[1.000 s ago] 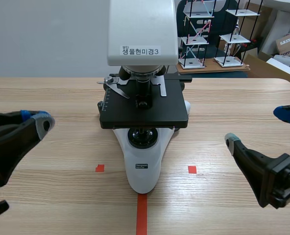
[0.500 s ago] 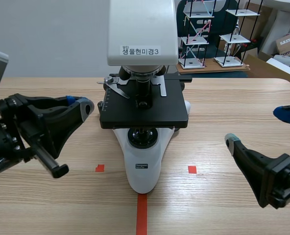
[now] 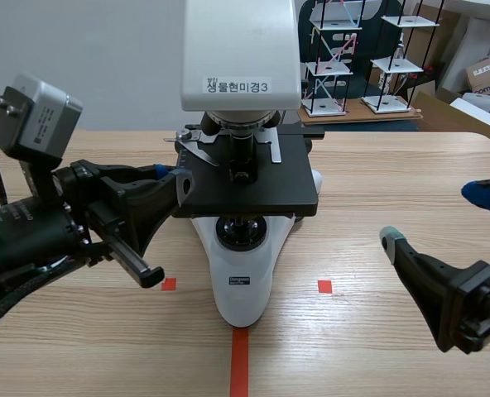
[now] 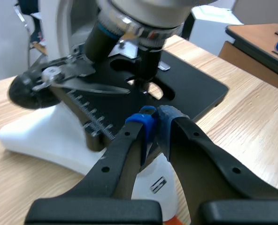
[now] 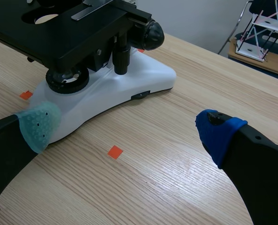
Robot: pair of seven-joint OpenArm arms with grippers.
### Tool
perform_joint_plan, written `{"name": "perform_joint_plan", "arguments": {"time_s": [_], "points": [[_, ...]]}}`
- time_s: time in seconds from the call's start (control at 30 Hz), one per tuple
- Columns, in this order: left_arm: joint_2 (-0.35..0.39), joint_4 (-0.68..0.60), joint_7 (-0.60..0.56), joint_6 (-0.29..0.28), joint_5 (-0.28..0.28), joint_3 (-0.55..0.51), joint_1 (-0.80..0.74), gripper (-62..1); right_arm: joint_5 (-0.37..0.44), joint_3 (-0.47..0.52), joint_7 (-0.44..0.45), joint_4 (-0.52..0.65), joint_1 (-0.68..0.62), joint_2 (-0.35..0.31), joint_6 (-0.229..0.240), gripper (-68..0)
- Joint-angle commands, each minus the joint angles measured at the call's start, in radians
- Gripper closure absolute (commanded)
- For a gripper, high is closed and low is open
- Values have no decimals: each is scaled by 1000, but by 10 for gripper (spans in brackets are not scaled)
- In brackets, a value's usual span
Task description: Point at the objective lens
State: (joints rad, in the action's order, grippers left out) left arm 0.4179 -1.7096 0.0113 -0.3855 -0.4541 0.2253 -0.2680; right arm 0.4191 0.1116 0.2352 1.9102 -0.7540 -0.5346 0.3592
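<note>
A white microscope (image 3: 242, 273) with a black stage (image 3: 295, 198) stands mid-table. Its objective lens (image 3: 242, 154) is a dark tube that hangs from the nosepiece over the stage's opening. My left gripper (image 3: 175, 177) is shut and sits at the stage's left edge, its blue tips aimed at the lens without touching it. In the left wrist view the shut gripper (image 4: 154, 120) lies just short of the objective lens (image 4: 146, 65), above the stage (image 4: 195, 91). My right gripper (image 3: 437, 217) stands open to the right of the microscope, holding nothing. In the right wrist view, that gripper (image 5: 128, 129) is near the white base (image 5: 129, 79).
Orange tape squares (image 3: 324, 286) and a tape line (image 3: 240, 364) mark the table in front of the microscope. Stick-and-plate frame models (image 3: 369, 58) stand on a further table at the back right, beside a cardboard box (image 3: 489, 73).
My left arm has swung in from the left edge toward the microscope, bringing its shut tips up to the stage's left side. The right arm has stayed put.
</note>
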Motion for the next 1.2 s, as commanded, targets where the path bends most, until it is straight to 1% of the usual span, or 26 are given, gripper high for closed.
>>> {"name": "perform_joint_plan", "arguments": {"time_s": [0.0, 0.07, 0.1, 0.37, 0.6, 0.73, 0.83, 0.9, 1.17], "points": [[-5, -14, -13, 9, 12, 11, 11, -23, 8, 10, 14, 12, 3, -3, 0, -634], [-5, -14, -13, 14, 25, 21, 22, -23, 8, 10, 14, 12, 3, -3, 0, -634], [-5, -14, -13, 21, 25, 24, 26, -23, 8, 10, 14, 12, 3, -3, 0, -634], [-39, -13, -6, 24, 31, 25, 41, -23, 8, 10, 14, 12, 3, -3, 0, -634], [-41, -13, 6, 24, 35, 63, 56, -23, 8, 10, 14, 12, 3, -3, 0, -634], [-52, -13, 9, 30, 57, 68, 61, -23, 8, 10, 14, 12, 3, -3, 0, -634], [-65, -13, 10, 33, 63, 68, 69, -23, 8, 10, 14, 12, 3, -3, 0, -634], [-74, -13, 11, 35, 81, 68, 73, -23, 8, 10, 14, 12, 3, -3, 0, -634], [-90, -13, 16, 36, 81, 68, 77, -23, 8, 10, 14, 12, 3, -3, 0, -634]]}}
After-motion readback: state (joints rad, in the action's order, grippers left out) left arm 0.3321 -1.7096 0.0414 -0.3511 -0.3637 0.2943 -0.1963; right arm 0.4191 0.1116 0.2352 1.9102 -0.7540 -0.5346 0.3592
